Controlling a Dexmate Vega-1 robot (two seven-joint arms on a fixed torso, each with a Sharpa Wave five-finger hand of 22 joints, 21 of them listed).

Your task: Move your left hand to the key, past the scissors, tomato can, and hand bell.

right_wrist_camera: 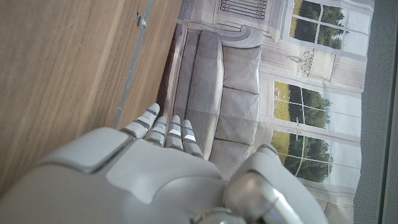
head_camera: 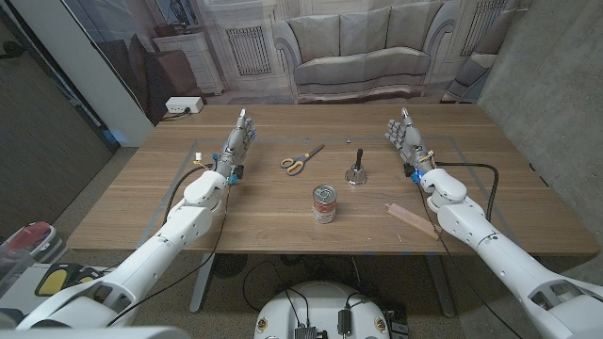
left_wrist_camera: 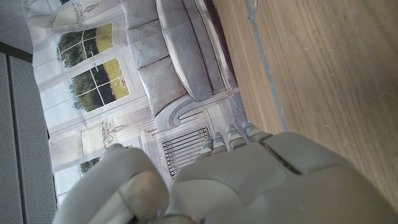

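Note:
My left hand (head_camera: 239, 137) is at the table's far left, fingers straight, holding nothing; its palm side shows over bare wood. To its right lie the yellow-handled scissors (head_camera: 300, 159). The tomato can (head_camera: 324, 203) stands upright near the middle front. The hand bell (head_camera: 356, 170) stands behind and to the right of the can. A tiny dark thing (head_camera: 347, 140) lies beyond the bell and looks like the key, too small to be sure. My right hand (head_camera: 405, 137) is at the far right with its fingers straight and nothing in it; its palm side shows too.
A wooden block (head_camera: 412, 219) lies near the front right, beside my right forearm. Thin tape lines (head_camera: 198, 143) mark a rectangle on the table (head_camera: 264, 221). A printed sofa backdrop hangs behind the far edge. A white power strip (head_camera: 184, 105) sits on the table at back left.

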